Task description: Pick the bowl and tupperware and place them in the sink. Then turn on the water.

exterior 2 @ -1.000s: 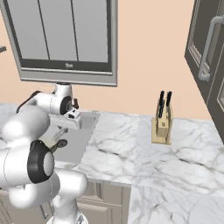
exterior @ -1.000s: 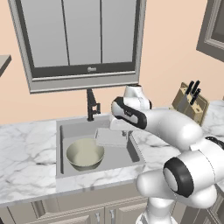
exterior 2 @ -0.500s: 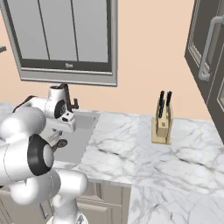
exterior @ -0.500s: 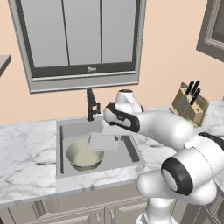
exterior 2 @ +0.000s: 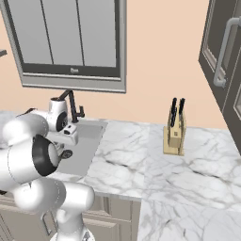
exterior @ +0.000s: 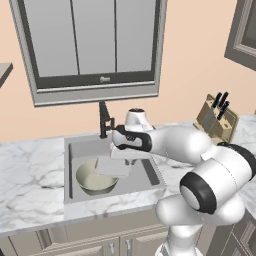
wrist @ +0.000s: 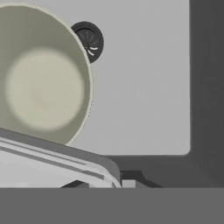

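Left base view is showing the pincer (exterior: 121,159) clenching the flat rectangular pale grey-white lidded tupperware (exterior: 113,167) by 1 edge, hanging it just above the wide pale grey-green glossy bowl (exterior: 95,177), which is already sitting in the rectangular grey metal sink (exterior: 145,167) recessed in the white marble counter (exterior: 30,165). Judging by this, it is being carried over for release; the tall black faucet (exterior: 104,120) is running no water.

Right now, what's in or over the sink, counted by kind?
Bowls: 1, the bowl standing in the sink.
Lidded containers: 1, the tupperware, held over the bowl by the gripper.
Total: 2.
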Robot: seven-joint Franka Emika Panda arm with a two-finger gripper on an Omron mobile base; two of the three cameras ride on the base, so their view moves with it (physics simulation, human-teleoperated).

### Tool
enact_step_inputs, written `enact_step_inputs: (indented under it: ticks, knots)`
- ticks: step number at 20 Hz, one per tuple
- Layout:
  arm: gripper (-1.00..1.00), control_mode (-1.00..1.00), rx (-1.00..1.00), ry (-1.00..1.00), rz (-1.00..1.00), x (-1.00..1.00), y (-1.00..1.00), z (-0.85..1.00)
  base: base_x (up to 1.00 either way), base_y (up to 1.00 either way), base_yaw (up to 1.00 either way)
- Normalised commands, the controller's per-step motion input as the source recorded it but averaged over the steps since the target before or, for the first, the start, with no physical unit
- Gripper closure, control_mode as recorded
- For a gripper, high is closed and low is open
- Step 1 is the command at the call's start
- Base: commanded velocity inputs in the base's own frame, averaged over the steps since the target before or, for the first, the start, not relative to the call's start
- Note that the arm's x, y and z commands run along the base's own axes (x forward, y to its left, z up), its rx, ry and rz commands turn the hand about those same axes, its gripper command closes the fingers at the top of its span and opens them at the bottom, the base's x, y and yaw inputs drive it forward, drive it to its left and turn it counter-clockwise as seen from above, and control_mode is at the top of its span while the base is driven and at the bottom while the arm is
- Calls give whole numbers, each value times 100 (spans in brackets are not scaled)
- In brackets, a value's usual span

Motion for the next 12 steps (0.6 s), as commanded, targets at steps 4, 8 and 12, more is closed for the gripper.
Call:
enact_step_inputs:
  ticks: [4, 8, 12]
  knots:
    - [100, -100, 0, 0, 0, 11, 24, -19, 0, 0, 0]
    - [100, -100, 0, 0, 0, 15, 16, -14, 0, 0, 0]
    - [100, -100, 0, 0, 0, 20, 15, -13, 0, 0, 0]
